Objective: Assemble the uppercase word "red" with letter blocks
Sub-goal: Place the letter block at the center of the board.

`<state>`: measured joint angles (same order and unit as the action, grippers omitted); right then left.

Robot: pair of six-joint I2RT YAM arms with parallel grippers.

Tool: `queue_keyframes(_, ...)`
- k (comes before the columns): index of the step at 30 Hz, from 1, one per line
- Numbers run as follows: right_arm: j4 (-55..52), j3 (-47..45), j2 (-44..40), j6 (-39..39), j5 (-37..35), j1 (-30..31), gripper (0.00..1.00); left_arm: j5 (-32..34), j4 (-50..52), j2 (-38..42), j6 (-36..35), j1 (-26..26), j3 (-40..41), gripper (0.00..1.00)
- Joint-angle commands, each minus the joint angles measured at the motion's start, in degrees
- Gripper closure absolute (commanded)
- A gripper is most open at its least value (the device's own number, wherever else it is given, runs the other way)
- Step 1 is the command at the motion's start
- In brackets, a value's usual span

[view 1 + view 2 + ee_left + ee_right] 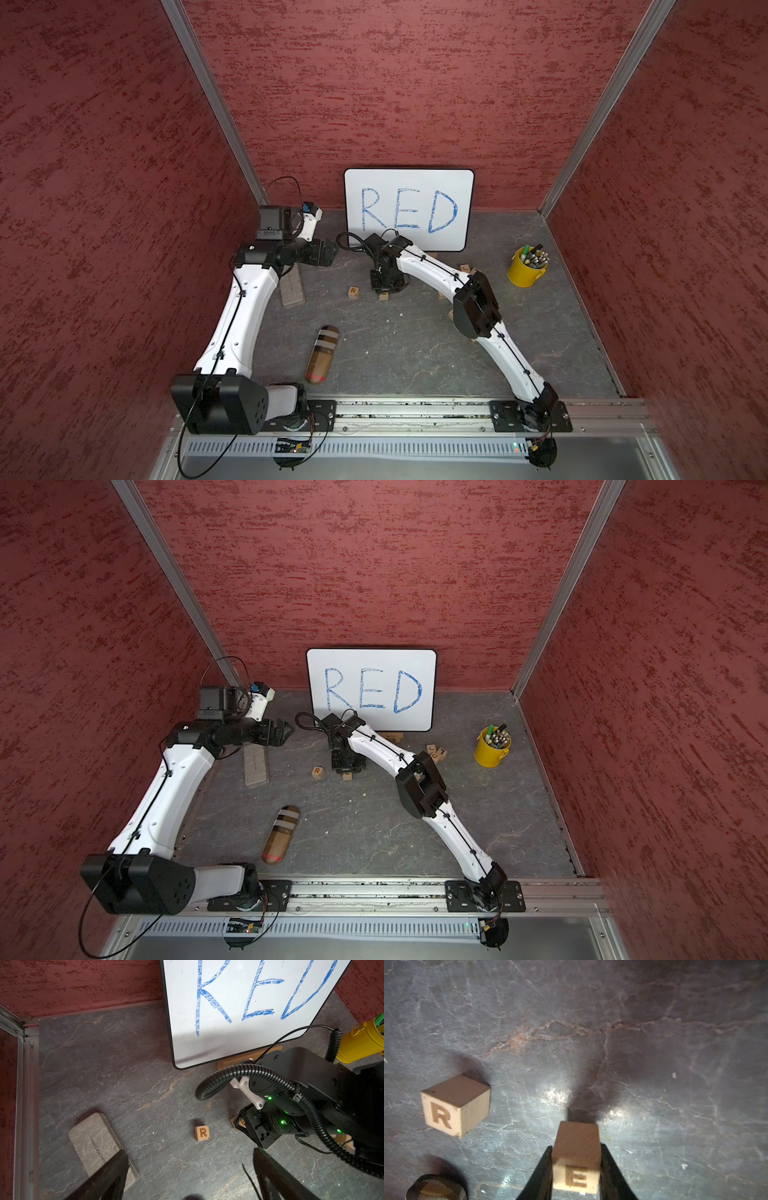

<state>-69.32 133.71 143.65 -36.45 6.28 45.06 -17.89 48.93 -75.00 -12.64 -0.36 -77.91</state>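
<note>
The right pincer (576,1147) is clamped on the E block (576,1178), one black finger flat against each side, low at the floor (415,353) (touching it or just above, I cannot tell). The left pincer (190,1153) stands wide apart and holds nothing. Three walls (415,83) of rough, mottled red plaster enclose the space, joined by two grey metal corner posts (216,104). The floor is dark grey, slate-like, with pale and rusty veins. The left arm (245,316) and right arm (503,353) have white shells and black joints. One round-cornered whiteboard (409,208) with "RED" in blue leans at the back wall. There is one yellow bucket (525,270) of pens, one brown capsule-shaped case (322,353) with pale stripes, and one flat speckled grey pad (293,286). The R block (454,1105), a pale wooden cube, sits just beside the E block. A few more cubes (436,752) cluster behind the right arm, partly hidden.
</note>
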Motion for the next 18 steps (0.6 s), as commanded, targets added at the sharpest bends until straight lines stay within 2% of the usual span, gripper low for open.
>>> queue_keyframes(1,-1.04,1.47,1.19,-0.56,-0.20,0.18,0.68,-0.02,-0.90,-0.30,0.47,-0.35,-1.53,0.05)
queue_keyframes(18,1.73,1.47,-0.86,-0.23,-1.58,0.16,0.55,-0.75,-0.46,-0.53,0.95,-0.61,-1.71,0.05)
